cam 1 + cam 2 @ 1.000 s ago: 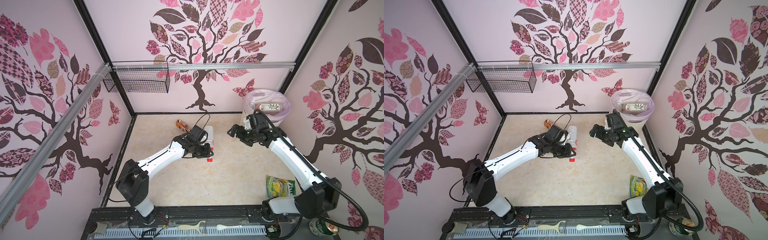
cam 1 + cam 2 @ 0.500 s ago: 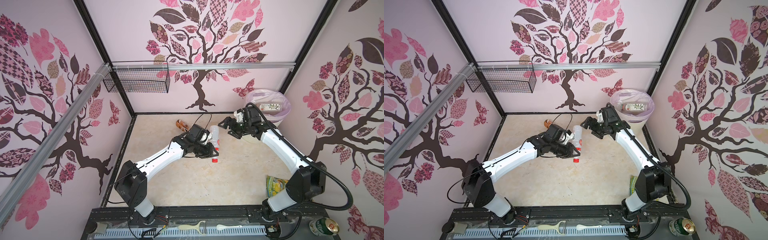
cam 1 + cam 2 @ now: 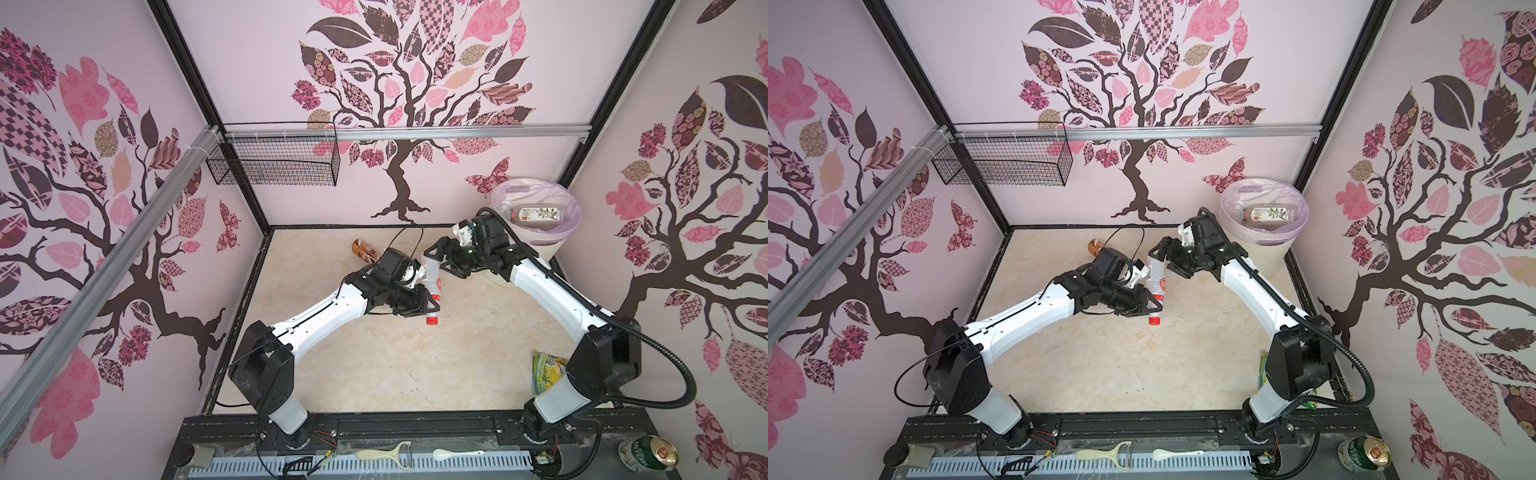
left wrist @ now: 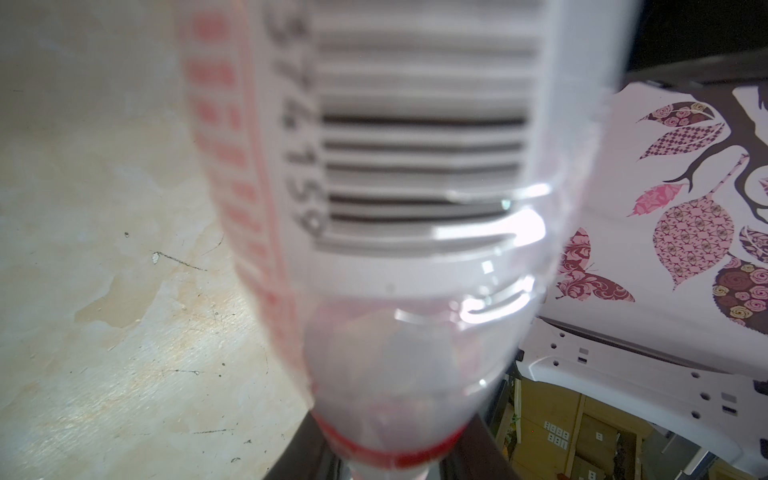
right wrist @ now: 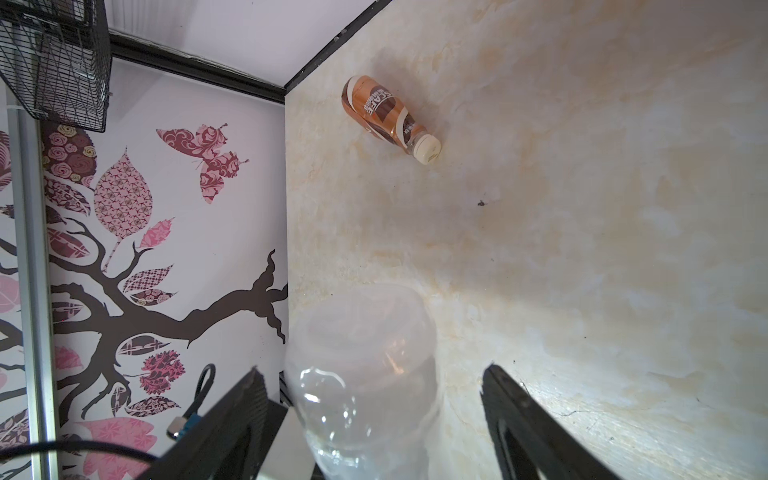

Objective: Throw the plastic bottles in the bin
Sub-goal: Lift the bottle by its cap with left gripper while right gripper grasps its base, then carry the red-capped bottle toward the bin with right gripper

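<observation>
Bottle (image 3: pixel 432 277) in left claw (image 3: pixel 432 306), base within right claw (image 3: pixel 439 262).

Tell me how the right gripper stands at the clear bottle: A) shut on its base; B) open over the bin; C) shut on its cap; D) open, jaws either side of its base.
D: in the right wrist view the right gripper has its jaws wide with the base of the bottle between them and a gap showing, while the left gripper holds its neck.
</observation>
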`<action>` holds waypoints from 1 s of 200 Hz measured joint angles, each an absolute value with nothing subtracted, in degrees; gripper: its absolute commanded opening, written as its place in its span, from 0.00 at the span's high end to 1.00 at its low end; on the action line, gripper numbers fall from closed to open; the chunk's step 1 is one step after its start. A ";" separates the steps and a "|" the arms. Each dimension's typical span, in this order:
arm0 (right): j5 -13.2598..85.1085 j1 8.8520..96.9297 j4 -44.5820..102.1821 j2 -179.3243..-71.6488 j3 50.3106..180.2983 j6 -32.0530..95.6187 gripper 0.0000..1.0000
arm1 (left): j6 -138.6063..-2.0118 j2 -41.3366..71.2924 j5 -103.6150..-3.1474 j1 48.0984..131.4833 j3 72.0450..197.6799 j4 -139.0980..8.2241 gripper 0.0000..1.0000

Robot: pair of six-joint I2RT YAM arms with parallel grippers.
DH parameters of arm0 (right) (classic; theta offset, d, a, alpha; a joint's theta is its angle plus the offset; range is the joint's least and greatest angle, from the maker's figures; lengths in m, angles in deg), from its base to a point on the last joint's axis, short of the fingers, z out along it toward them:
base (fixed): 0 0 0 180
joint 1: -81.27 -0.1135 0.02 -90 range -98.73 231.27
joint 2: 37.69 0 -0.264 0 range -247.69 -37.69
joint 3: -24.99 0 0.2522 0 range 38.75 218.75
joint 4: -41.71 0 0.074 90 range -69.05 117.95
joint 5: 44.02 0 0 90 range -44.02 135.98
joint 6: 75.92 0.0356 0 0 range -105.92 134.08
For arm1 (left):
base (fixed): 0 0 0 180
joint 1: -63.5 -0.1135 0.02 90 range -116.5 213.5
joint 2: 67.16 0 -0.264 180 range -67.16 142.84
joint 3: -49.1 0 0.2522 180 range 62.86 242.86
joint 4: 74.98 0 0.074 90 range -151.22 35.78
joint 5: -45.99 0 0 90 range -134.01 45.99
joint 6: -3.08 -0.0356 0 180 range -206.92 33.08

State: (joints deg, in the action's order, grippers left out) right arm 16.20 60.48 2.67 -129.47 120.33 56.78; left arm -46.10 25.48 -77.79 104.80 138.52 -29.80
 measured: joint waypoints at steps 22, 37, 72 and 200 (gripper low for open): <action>15.89 60.39 3.22 -130.15 120.18 57.06 0.24 | -45.77 25.56 -77.90 104.80 138.56 -30.30 0.66; 15.67 60.37 3.57 -130.41 119.68 57.39 0.28 | -45.27 25.69 -78.01 104.80 138.56 -30.54 0.66; 15.06 60.35 4.29 -131.07 119.63 57.79 0.39 | -44.72 26.00 -78.18 104.80 138.56 -30.69 0.66; 15.89 60.35 4.73 -131.16 119.06 57.63 0.52 | -42.27 26.00 -77.70 104.80 138.52 -31.76 0.54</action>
